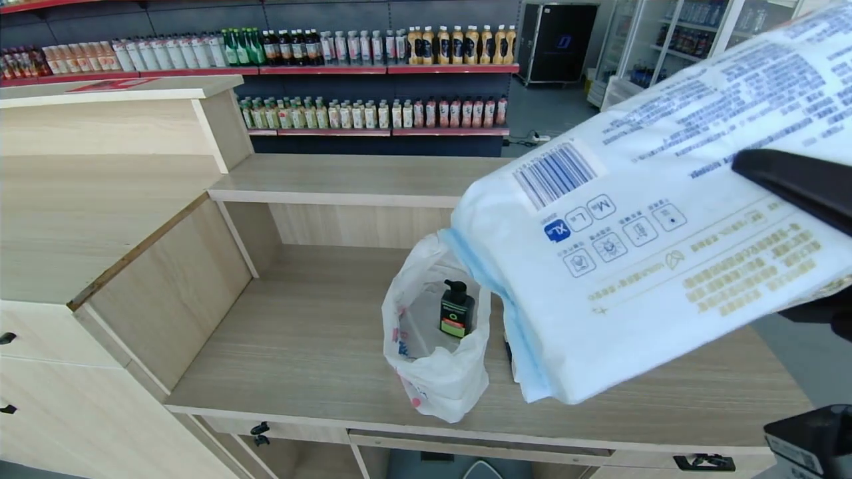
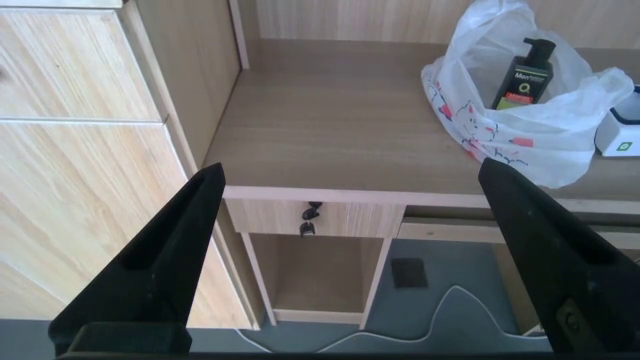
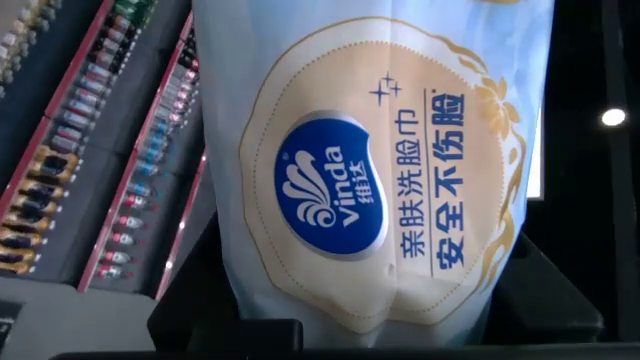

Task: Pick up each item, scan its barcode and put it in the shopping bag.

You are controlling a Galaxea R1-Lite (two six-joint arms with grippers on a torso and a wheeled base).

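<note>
Pack (image 1: 665, 253): big soft white plastic-wrapped pack with a blue edge, held up in the air close to the head camera, above the right part of the counter (image 1: 299, 346). Its far end ran off the frame. The side facing up carried a barcode, a row of size boxes and fine print too small to read. The right wrist view saw its other face (image 3: 370, 170), a cream panel with a blue oval badge.

Right gripper (image 1: 765, 239) was clamped on the pack. One black finger lay across the top; the other was mostly hidden underneath.

Shopping bag (image 1: 432, 372): white, thin, standing open on the counter just beside and below the pack's lower corner. A dark pump bottle (image 1: 456, 313) stood upright inside.

The pack hid the counter behind it. A small white box (image 2: 622, 135) beside the bag was cut off at the edge.

Left gripper (image 2: 350, 175): fingers wide apart, nothing between them, raised higher than the counter top, in front of the counter's front edge.

Shelves of bottles (image 1: 373, 50) lined the back wall.
</note>
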